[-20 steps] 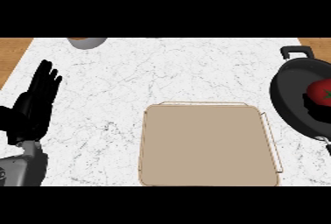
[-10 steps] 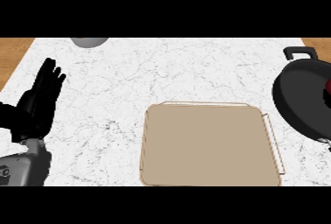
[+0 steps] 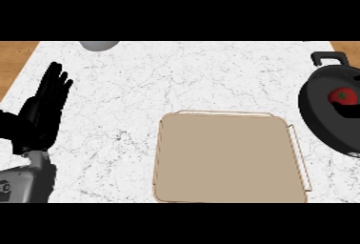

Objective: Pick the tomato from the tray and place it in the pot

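The red tomato (image 3: 342,96), green stem up, lies inside the black pot (image 3: 318,114) at the right edge of the head view. A black piece of my right hand (image 3: 349,111) shows just below the tomato, cut off by the view's edge. The beige tray (image 3: 228,159) sits at centre right with nothing on it. My left hand (image 3: 41,116) rests open at the far left, fingers up, far from the tray and pot.
The pot's handle (image 3: 330,58) sticks up at its far side. A grey round object (image 3: 98,45) peeks in at the top edge. Wooden surface (image 3: 14,57) borders the white marble counter (image 3: 175,81) at the top corners.
The tomato, almost hidden at the right edge half a second ago, now shows whole inside the pot. The left hand has not moved.
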